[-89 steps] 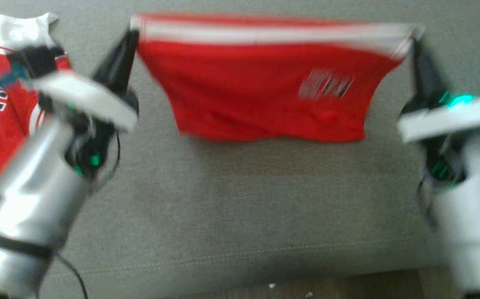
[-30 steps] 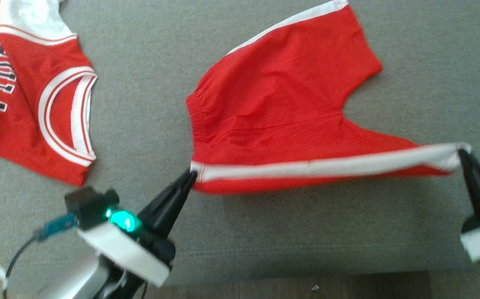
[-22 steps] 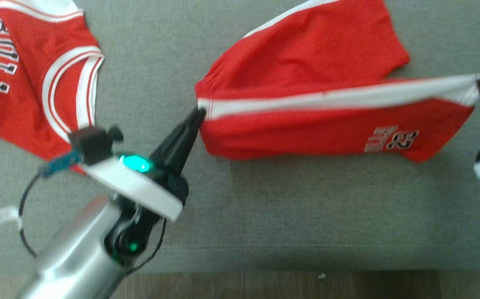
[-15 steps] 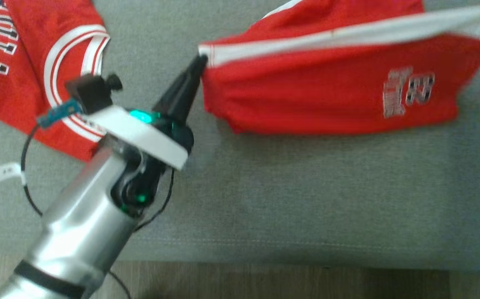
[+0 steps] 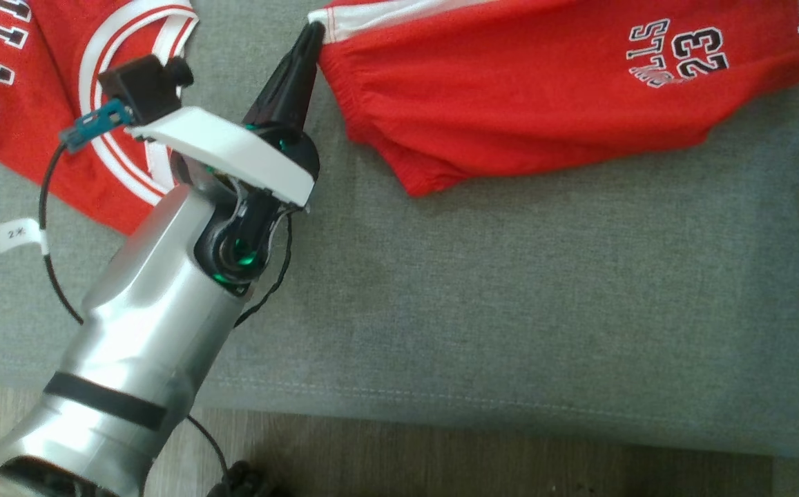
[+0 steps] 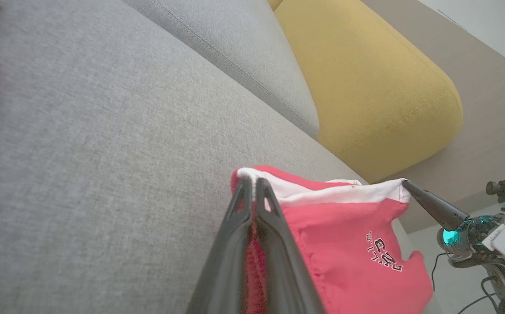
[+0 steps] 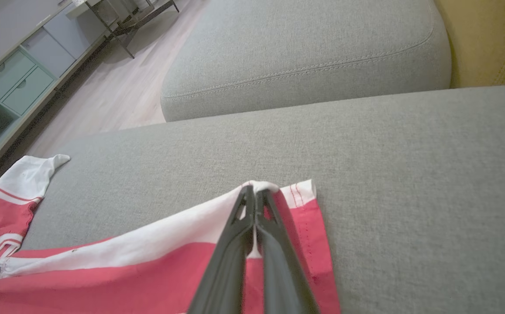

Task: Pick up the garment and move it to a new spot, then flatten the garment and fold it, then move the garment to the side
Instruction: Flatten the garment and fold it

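Dark fingers of my left gripper (image 5: 311, 34) pinch shut on one white-striped corner of the red fabric shorts (image 5: 509, 96); my right gripper (image 7: 254, 192) clamps the other. Stretched over the grey fabric sofa cushion (image 5: 509, 310), they need even tension while I lower them flat.

Silver metallic left forearm (image 5: 130, 331) ringed by a black band; white wrist plate (image 5: 226, 152); black camera block (image 5: 140, 83) with teal plug (image 5: 92, 128); thin black cable (image 5: 41, 200) carrying a white label (image 5: 18, 238); left gripper (image 5: 313, 31) with long black tapered fingers (image 5: 289, 83).
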{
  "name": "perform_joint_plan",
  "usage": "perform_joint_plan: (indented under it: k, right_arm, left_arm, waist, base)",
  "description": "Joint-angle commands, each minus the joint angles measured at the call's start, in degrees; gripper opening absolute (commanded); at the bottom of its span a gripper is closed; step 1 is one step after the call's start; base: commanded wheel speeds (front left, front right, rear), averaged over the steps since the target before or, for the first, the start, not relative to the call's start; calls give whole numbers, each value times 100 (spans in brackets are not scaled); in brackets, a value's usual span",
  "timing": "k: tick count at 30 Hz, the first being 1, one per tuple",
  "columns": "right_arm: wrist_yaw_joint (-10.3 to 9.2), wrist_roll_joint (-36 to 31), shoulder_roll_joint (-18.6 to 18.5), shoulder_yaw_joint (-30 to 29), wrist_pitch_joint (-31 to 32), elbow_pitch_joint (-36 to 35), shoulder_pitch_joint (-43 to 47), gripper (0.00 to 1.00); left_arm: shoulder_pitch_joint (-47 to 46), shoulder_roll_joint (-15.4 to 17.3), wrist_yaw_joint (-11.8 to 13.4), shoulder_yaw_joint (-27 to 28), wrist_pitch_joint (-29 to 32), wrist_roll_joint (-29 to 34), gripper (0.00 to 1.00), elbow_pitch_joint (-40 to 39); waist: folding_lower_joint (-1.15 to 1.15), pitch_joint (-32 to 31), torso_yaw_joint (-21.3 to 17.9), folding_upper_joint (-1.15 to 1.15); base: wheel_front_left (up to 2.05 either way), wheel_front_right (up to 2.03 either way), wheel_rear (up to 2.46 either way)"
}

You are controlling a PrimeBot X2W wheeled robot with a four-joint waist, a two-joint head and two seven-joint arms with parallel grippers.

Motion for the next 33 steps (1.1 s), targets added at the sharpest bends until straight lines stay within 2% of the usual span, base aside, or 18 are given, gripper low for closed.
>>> perform_joint_plan:
  k: [1,2,7,10,11,17,21,26,33]
  right_arm:
    - [36,-19,-55,90,-151,-83,-162,100]
    - [36,-6,-51,79,-310,-8,-218,100]
    - [36,239,-130,227,-769,119,-34,100]
    - [36,420,-236,255,-986,-13,331,100]
    - [36,420,-236,255,-986,-13,331,100]
    - [36,663,-329,188,-1106,-334,1338,100]
    - [36,482,-339,44,-1261,-211,1675,100]
    - [36,189,-357,-161,-1290,215,1672,100]
    - [36,-388,-540,-348,-1084,1310,1093,100]
  left_arm:
    - [-186,116,-17,186,-88,79,94,-25]
    - [-208,86,-20,195,-128,107,100,27]
    - [-125,76,-29,245,-284,462,100,138]
    - [82,131,171,608,-317,1075,100,-109]
    - [82,131,171,608,-317,1075,100,-109]
    - [1302,-69,927,1628,-322,3334,100,-1565]
    - [2213,-429,1233,1973,-322,4495,100,-2472]
    - [2928,-671,1430,1927,-323,5539,100,-3080]
    - [3173,-779,1484,1534,-323,6144,100,-3006]
  waist:
    - [0,17,26,0]
    - [0,19,35,0]
    - [0,-131,-14,0]
    - [0,-279,-72,0]
    - [0,-279,-72,0]
    - [0,-603,-166,0]
    - [0,-791,-63,0]
    - [0,-878,280,0]
    - [0,-781,795,0]
  base:
    - [0,0,0]
    - [0,0,0]
    - [0,0,0]
    - [0,0,0]
    - [0,0,0]
    - [0,0,0]
    - [0,0,0]
    - [0,0,0]
    - [0,0,0]
